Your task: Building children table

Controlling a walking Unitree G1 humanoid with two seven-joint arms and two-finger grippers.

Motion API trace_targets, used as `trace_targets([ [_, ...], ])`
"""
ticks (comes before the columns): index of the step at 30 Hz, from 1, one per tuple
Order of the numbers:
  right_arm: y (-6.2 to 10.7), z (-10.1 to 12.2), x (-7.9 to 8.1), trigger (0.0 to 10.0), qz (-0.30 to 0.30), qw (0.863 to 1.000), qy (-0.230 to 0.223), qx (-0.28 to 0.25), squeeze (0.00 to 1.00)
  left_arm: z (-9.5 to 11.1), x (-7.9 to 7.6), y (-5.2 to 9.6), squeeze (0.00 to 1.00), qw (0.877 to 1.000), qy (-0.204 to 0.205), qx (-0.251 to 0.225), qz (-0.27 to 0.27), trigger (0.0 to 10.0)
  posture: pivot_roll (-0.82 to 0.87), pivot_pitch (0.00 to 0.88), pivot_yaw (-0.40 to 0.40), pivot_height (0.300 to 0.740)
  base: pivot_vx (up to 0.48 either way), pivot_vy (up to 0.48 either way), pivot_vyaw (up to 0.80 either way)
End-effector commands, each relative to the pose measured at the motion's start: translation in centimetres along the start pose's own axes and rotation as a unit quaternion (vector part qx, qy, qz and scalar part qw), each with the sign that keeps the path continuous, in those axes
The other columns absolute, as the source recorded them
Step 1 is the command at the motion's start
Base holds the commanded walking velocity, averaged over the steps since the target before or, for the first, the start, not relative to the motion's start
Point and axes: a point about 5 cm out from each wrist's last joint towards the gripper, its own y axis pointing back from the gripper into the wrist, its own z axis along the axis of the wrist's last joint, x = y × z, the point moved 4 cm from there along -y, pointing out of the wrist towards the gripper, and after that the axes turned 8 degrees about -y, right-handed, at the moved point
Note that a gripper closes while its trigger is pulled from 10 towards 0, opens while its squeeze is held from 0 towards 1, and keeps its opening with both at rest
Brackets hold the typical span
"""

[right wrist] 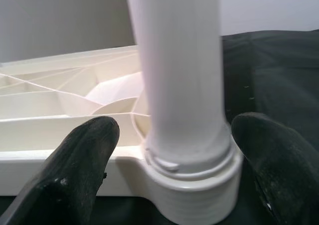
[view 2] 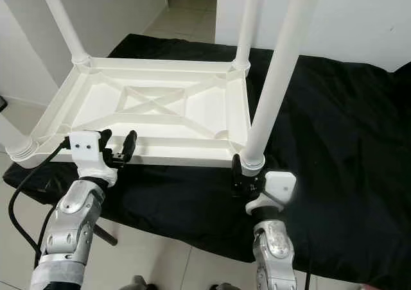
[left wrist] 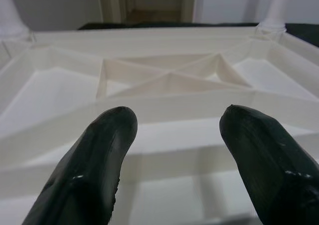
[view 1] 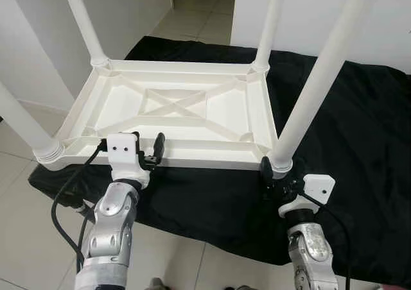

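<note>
White moulded-plastic children's table (view 1: 180,113) lies upside down on a black cloth (view 1: 359,129) spread over a work table, ribbed underside w/ a cross brace facing up, all four white round plastic legs seated in corner sockets and pointing up. Left gripper (view 1: 147,151) hovers at the near long rim, fingers (left wrist: 99,150) apart, nothing between them; in the left wrist view they point across the rim into the ribbed tray. Right gripper (right wrist: 172,160) sits at the near-right leg (view 1: 314,85), fingers spread either side of the leg's base just above its threaded collar (right wrist: 199,185); whether the pads touch the leg can't be told, but they look clear of it, so not clamped. Handling, as a guess: hollow plastic, prob. light but bulky, stiff in the frame thanks to the ribs, legs long so any push high up gives leverage and could rock the socket. Surface smooth and glossy, likely slippery for hard black fingers. Best hold for the leg looks low, near the collar, where it's thickest and the joint takes the load; for the top, the raised rim or a rib edge gives a lip to pinch. Cloth underneath is soft and may let the whole thing slide if shoved sideways.
</note>
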Motion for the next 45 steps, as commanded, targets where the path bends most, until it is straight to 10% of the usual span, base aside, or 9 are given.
trace_targets([
  [1,0.0,-0.1,0.2,10.0,0.01,1.0,-0.006,-0.003,0.0,0.4,-0.1,-0.1,0.0,1.0,-0.004,-0.009,-0.02,10.0,0.05,0.059,0.123,0.74,0.0,0.0,0.0],
  [17,-0.5,-0.4,0.0,10.0,-0.011,0.999,-0.018,-0.027,0.0,1.4,-0.4,-1.4,0.0,0.992,-0.073,-0.026,-0.095,10.0,0.05,0.0,0.156,0.74,0.0,0.0,0.0],
  [30,-1.3,0.0,-1.3,10.0,-0.016,0.999,-0.007,-0.03,0.0,1.9,1.8,-2.4,0.0,0.996,-0.077,-0.048,-0.023,10.0,0.0,0.017,0.003,0.74,0.0,0.0,0.0],
  [45,-0.9,0.8,-2.1,10.0,-0.017,0.999,0.009,-0.026,0.0,0.9,0.6,-2.1,0.0,0.997,-0.06,-0.046,-0.008,10.0,-0.05,0.042,-0.055,0.74,0.0,0.0,0.0],
])
